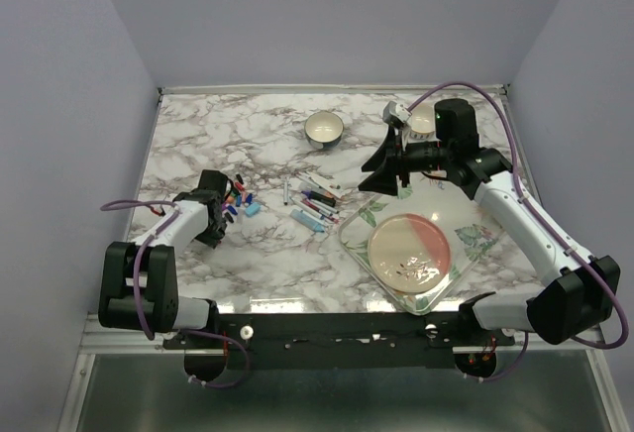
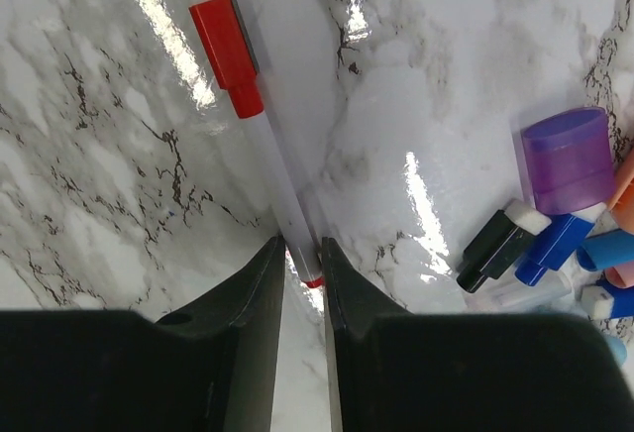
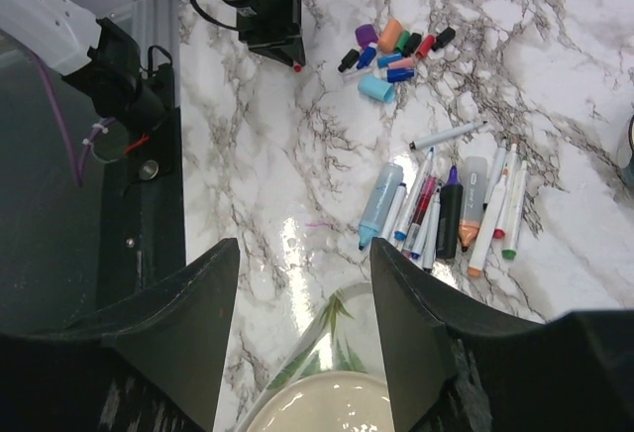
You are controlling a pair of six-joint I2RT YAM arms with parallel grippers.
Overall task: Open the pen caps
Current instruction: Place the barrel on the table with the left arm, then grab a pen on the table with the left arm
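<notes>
red pen cap (image 2: 227,56) on | left hand (image 2: 302,250) pinches white barrel (image 2: 282,182) | right hand (image 3: 304,254) open, empty

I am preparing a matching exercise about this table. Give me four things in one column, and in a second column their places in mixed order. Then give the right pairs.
Things:
1. red-capped pen
2. purple cap
3. small bowl
4. pink plate

Places:
a. in the glass tray
b. barrel end between the left fingers
c. far middle of the table
d. next to a dark blue cap

Pairs: 1-b, 2-d, 3-c, 4-a
</notes>
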